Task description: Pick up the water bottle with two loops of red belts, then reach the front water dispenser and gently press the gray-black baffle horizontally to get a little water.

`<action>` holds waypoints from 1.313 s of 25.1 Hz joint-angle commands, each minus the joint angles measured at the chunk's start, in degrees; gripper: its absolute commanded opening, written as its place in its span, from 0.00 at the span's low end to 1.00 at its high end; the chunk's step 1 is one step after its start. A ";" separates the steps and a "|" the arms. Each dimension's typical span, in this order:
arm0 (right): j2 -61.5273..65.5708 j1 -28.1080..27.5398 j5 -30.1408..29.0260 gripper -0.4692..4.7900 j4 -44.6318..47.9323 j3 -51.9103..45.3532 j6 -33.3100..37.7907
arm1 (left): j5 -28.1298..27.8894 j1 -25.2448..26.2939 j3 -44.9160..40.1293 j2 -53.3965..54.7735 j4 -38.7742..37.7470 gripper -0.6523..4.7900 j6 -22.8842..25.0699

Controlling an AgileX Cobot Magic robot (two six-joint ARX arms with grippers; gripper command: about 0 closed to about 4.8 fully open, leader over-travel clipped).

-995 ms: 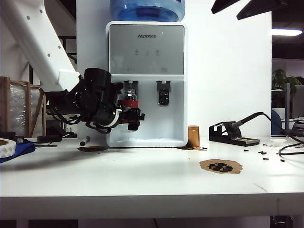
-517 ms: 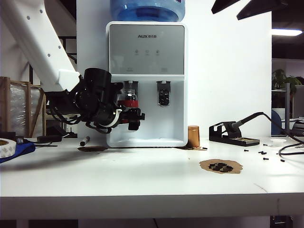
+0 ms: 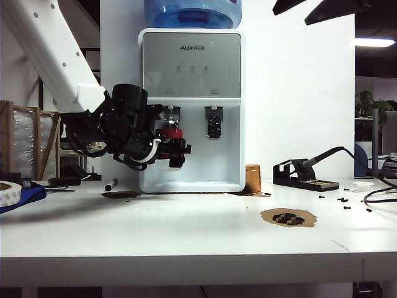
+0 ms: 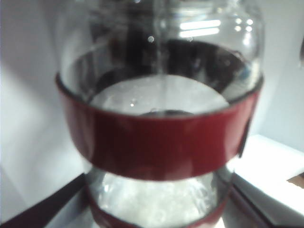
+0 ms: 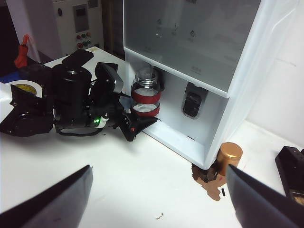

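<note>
The water bottle (image 3: 169, 133), clear glass with two red bands, hangs upright in the white water dispenser's (image 3: 192, 62) left bay. Its neck sits right under the left gray-black baffle (image 3: 172, 113). My left gripper (image 3: 175, 150) is shut on the bottle's lower body from the left side. In the left wrist view the bottle (image 4: 159, 137) fills the picture. From the right wrist view I see the bottle (image 5: 145, 97) against the dispenser (image 5: 199, 28). My right gripper (image 5: 159, 190) hovers high above the table, open and empty, well apart from them.
A second dark paddle (image 3: 214, 127) sits in the right bay. A copper cylinder (image 3: 252, 179) stands by the dispenser's right foot. A soldering stand (image 3: 307, 174), a brown patch (image 3: 288, 217), a marker (image 3: 110, 184) and a tape roll (image 3: 7, 191) lie around.
My left gripper has crept slightly up and toward the left tap with the bottle. The right gripper stays open and nearly still.
</note>
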 commanded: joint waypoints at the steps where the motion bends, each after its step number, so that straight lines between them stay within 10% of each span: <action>1: -0.07 0.07 -0.31 1.00 -0.02 0.28 0.24 | 0.09 0.33 0.07 -1.27 0.74 0.11 -0.24; 33: -1.90 0.07 -14.58 1.00 -4.00 0.31 1.92 | 15.76 0.48 -38.88 -18.88 21.35 0.11 -0.11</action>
